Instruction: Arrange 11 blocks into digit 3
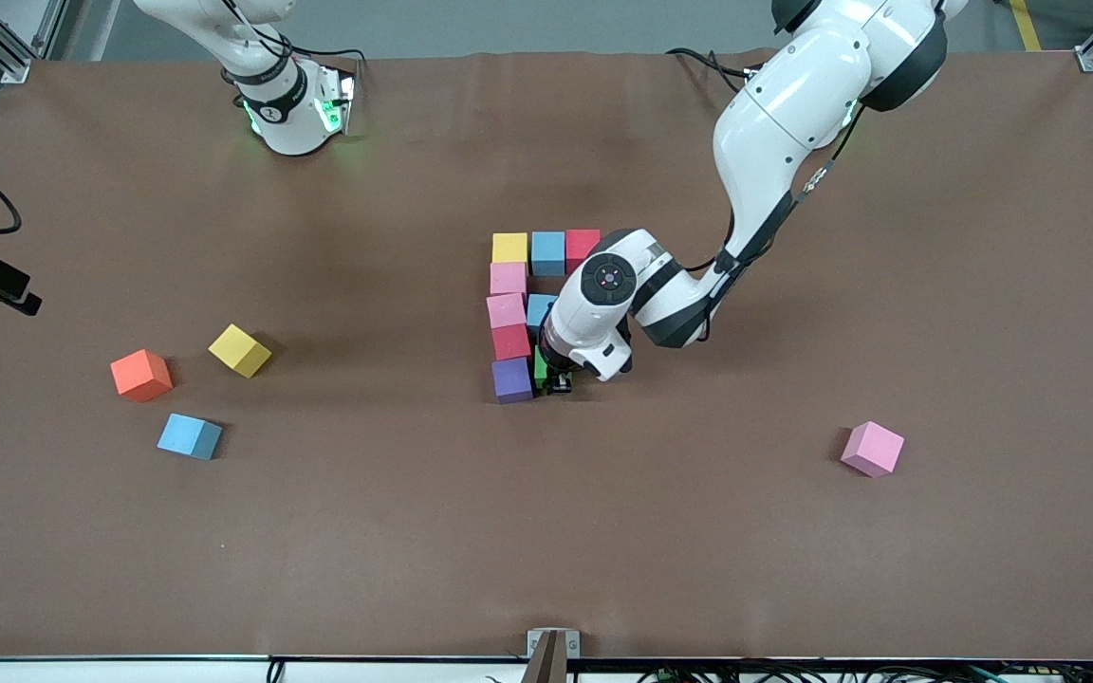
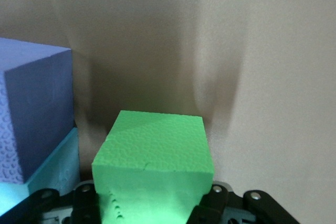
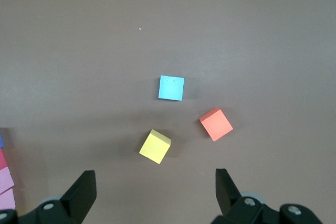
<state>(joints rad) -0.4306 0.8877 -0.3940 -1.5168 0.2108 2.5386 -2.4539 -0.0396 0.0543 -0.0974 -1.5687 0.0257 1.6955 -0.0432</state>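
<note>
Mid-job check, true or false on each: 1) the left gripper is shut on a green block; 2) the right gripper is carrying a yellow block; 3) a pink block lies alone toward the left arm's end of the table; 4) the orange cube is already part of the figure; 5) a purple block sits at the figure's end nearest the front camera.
1) True: the left gripper is shut on the green block.
2) False: the right gripper is open and holds nothing, above the loose yellow block.
3) True: the pink block lies alone there.
4) False: the orange cube lies loose toward the right arm's end.
5) True: the purple block is there.
</note>
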